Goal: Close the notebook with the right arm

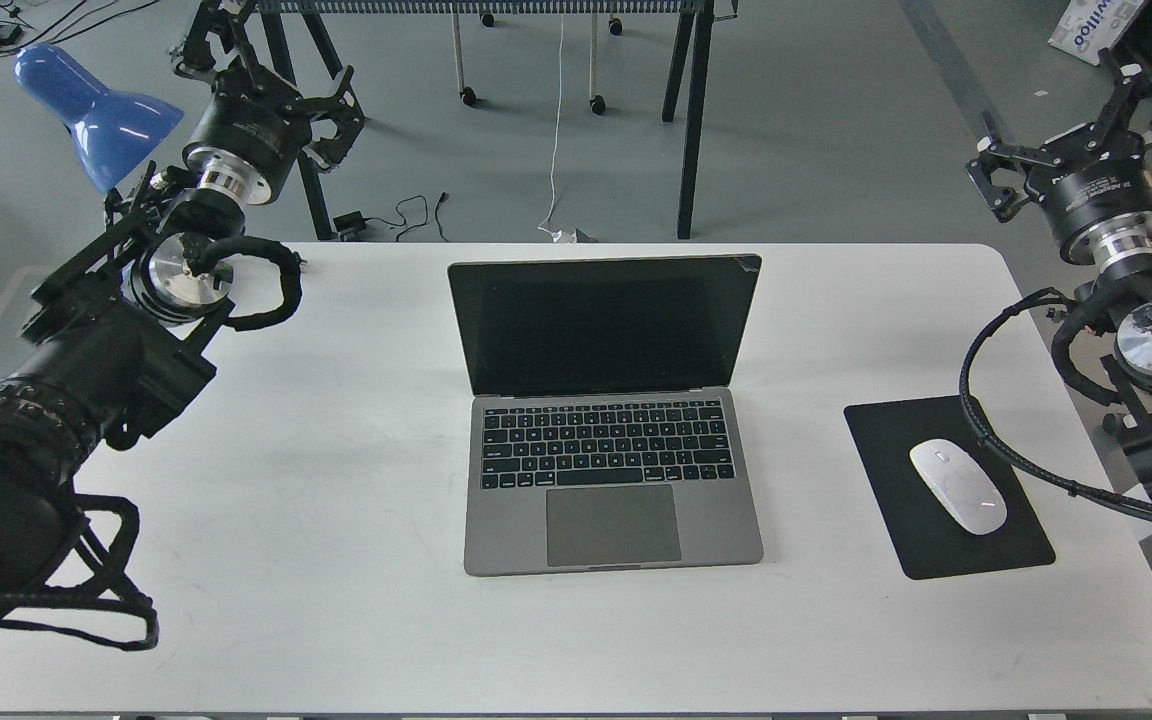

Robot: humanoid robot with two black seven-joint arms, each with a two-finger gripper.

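Observation:
The notebook [613, 488] lies open at the middle of the white table [336, 560], facing me. Its black screen [604, 325] stands upright at the back, with black keys and a large trackpad in front. My right arm comes in from the right edge, and its gripper [1071, 125] is open, raised beyond the table's back right corner, well away from the notebook. At the far left, next to the blue lamp, my left gripper [276, 75] is also open and holds nothing.
A black mouse pad [886, 430] with a white mouse [958, 486] lies right of the notebook; a braided cable of the right arm crosses it. The blue lamp [96, 110] is at the back left. Table legs and floor cables stand behind the table.

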